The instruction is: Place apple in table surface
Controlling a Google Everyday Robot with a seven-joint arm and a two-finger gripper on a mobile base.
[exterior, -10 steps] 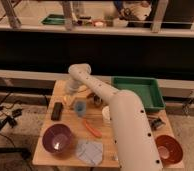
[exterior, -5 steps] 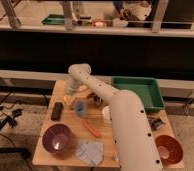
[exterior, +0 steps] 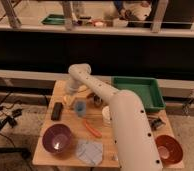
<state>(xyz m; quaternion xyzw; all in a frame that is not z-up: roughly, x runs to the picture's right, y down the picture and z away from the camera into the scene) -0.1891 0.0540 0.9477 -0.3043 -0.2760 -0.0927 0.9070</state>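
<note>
The light tan wooden table surface (exterior: 102,142) fills the lower middle of the camera view. My white arm (exterior: 122,115) reaches from the lower right across the table and bends down at its far left part. The gripper (exterior: 69,98) hangs low over the table's far left area, just left of a small blue cup (exterior: 80,107). I cannot make out the apple; a pale yellowish thing (exterior: 83,89) lies just behind the gripper, and I cannot tell what it is.
A black rectangular object (exterior: 56,110) lies left of the cup. A purple bowl (exterior: 57,138) and a grey cloth (exterior: 90,151) sit at the front. An orange stick-shaped item (exterior: 92,128) lies mid-table. A green tray (exterior: 139,91) stands at the right, an orange bowl (exterior: 168,148) at the front right.
</note>
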